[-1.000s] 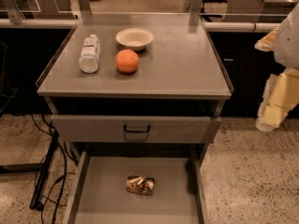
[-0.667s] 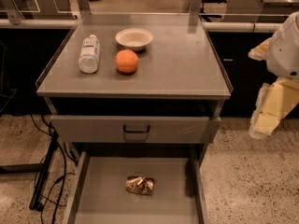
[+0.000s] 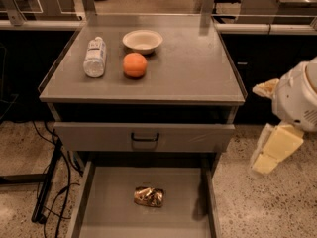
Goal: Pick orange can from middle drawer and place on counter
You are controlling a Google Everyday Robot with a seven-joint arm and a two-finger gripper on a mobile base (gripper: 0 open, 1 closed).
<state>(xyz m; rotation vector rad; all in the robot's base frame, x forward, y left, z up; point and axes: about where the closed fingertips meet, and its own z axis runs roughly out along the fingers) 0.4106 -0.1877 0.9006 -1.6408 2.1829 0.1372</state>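
The orange can [image 3: 149, 196] is a dented, shiny gold can lying on its side on the bare floor of the open middle drawer [image 3: 106, 212], at the bottom of the view. The counter [image 3: 193, 68] is the grey cabinet top above it. My gripper [image 3: 271, 152] hangs at the right edge of the view, outside the cabinet. It is to the right of the drawer and higher than the can, well apart from it, with nothing seen in it.
On the counter stand a clear plastic bottle [image 3: 95, 57] lying flat, a round orange fruit [image 3: 134, 65] and a white bowl [image 3: 142, 40]. A closed drawer front with a black handle [image 3: 145, 137] sits above the open drawer. Cables [image 3: 49, 192] run along the floor at the left.
My gripper has moved down and a little to the left, along the right side of the cabinet. The can and the things on the counter have not moved.
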